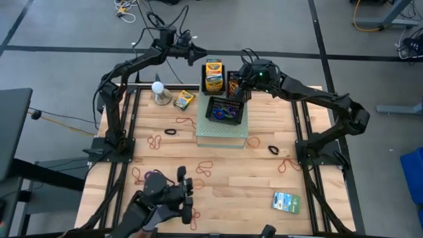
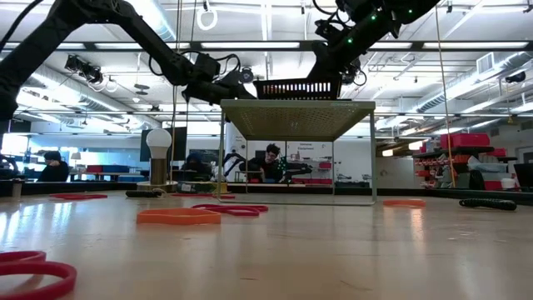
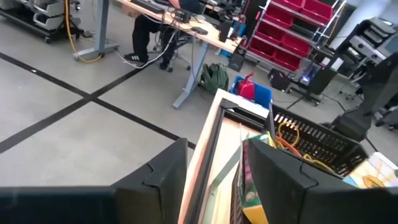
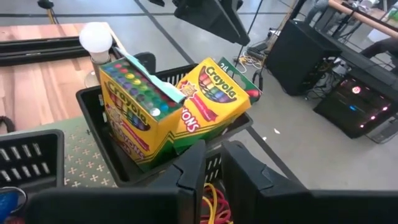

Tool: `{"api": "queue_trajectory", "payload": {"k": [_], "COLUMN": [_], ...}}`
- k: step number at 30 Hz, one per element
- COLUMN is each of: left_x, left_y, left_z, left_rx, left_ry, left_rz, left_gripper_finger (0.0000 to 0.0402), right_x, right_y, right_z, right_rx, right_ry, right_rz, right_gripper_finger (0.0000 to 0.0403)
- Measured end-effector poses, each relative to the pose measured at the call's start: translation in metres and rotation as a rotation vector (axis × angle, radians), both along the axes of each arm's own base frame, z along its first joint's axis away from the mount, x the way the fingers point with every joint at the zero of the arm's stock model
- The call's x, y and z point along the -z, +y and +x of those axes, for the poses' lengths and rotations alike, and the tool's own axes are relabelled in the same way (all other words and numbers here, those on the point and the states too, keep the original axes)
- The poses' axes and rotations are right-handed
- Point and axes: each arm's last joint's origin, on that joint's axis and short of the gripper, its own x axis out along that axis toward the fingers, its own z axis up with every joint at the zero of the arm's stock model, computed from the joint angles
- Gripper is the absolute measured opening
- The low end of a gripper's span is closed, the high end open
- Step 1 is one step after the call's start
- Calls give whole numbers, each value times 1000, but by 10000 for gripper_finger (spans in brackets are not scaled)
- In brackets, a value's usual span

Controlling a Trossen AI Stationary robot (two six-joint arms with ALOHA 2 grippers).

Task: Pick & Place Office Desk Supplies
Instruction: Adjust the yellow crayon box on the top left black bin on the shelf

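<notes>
Two yellow-green crayon boxes (image 4: 134, 106) (image 4: 208, 102) stand upright in a black bin (image 4: 99, 134) at the table's far edge. My right gripper (image 4: 214, 158) hovers just right of that bin, slightly open, with nothing between its fingers. Beyond the far edge, left of the bin, my left gripper (image 3: 214, 155) hangs level and open on nothing. A black mesh basket (image 1: 227, 110) with rubber bands sits on a pale raised platform (image 1: 221, 135). A third crayon box (image 1: 184, 99) lies flat on the table. Rubber bands (image 1: 155, 141) are scattered over the wood, and a green-blue packet (image 1: 286, 201) lies near right.
A white ball on a round base (image 1: 158, 89) stands at the far left, close to my left arm. A dark device (image 1: 165, 198) sits at the near edge. People sit at desks in the room behind (image 2: 271, 158). Bare wood lies between platform and near edge.
</notes>
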Motion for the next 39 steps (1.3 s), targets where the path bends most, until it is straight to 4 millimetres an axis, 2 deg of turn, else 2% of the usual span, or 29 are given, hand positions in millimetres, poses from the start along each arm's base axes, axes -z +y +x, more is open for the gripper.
{"api": "queue_trajectory", "payload": {"k": [4,11,14,23,34,39], "left_x": [4,5,8,13,12,12], "left_y": [-3,-7,-8,-7,-9,-9], "left_z": [3,7,8,10,10,10], "left_rx": [9,34,38,64,136,145], "left_ry": [31,43,61,66,45,46], "left_rz": [4,17,20,10,53,72], "left_gripper_finger": [167,185,181,116,11,7], "right_x": [-1,-1,-1,-1,-2,-2], "right_y": [0,0,0,0,0,0], "right_z": [0,0,0,0,1,1], "right_rx": [-4,-4,-4,-4,-7,-7], "right_ry": [-4,-4,-4,-5,-13,-13], "right_rz": [-3,-3,-3,-4,-17,-17], "right_gripper_finger": [61,61,61,61,61,61]}}
